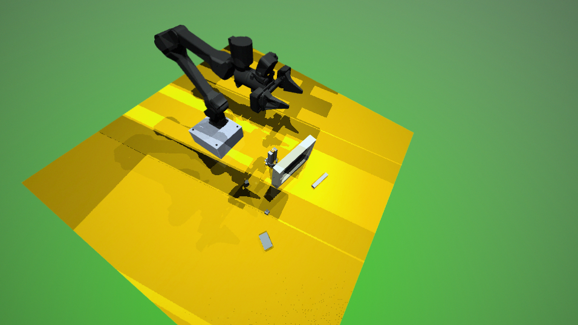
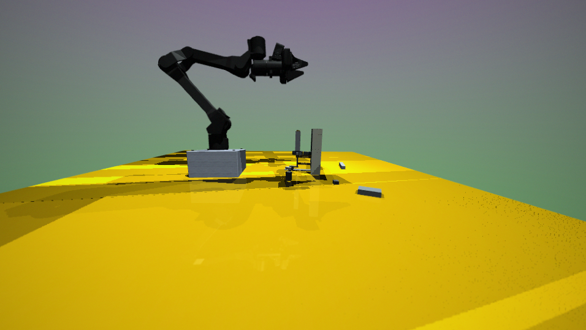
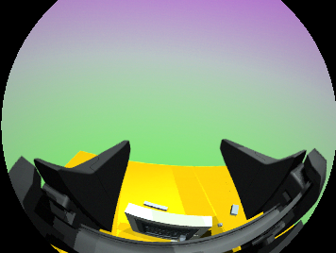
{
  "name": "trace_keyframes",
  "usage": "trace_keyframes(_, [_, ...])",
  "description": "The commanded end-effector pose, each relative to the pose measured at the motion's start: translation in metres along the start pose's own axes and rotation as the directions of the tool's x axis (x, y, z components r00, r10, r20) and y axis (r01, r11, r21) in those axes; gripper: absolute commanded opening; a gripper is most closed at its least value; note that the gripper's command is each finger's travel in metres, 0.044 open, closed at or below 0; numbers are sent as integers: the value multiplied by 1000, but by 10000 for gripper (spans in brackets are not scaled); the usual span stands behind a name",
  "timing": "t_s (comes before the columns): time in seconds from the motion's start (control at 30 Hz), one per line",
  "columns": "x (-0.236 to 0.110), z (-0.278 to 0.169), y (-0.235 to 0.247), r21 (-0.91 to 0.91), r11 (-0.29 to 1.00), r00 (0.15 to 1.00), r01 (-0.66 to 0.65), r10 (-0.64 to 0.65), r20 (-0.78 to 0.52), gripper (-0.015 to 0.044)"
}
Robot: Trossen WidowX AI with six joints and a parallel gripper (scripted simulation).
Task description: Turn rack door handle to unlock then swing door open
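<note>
The rack's pale frame (image 1: 294,154) (image 2: 316,151) (image 3: 170,215) stands upright on the table (image 1: 202,275) (image 2: 246,287). The grey handle (image 1: 273,156) (image 2: 298,141) stands upright on the frame's side toward the arm's base, with dark fittings below it. Dark parts show inside the frame's opening, but the door's angle and the handle's turn are too small to tell. My gripper (image 1: 295,99) (image 2: 305,68) (image 3: 176,145) is open and empty. It points level, high above the frame and handle, and touches neither.
A flat grey bar (image 1: 319,180) (image 2: 342,165) (image 3: 156,206) lies beyond the frame. A grey block (image 1: 265,241) (image 2: 369,191) (image 3: 234,210) and a small cube (image 1: 266,212) (image 2: 335,181) (image 3: 220,225) lie to the side. A small dark piece (image 1: 246,183) (image 2: 289,175) is near the handle.
</note>
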State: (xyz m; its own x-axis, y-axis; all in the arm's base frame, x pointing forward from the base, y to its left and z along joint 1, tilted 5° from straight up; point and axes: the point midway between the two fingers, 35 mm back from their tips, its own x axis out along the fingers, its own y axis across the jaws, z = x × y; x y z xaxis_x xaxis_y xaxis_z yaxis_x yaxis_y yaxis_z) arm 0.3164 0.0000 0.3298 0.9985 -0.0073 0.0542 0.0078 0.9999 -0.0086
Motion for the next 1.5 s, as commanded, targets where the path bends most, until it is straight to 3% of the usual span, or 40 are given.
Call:
trace_keyframes(0.0, [1,-1,0,0,1000,1000,0,0,-5,374])
trace_keyframes(0.1, [8,-11,-2,1,1000,997,4,-3,-75,299])
trace_keyframes(0.37, [28,-47,-9,10,1000,949,18,-14,-314,299])
trace_keyframes(0.67, [38,-89,-17,25,999,829,41,-20,-560,299])
trace_keyframes(1.03, [34,-134,-27,46,996,598,82,-12,-801,299])
trace_keyframes(1.47, [13,-174,-36,66,987,245,149,28,-969,299])
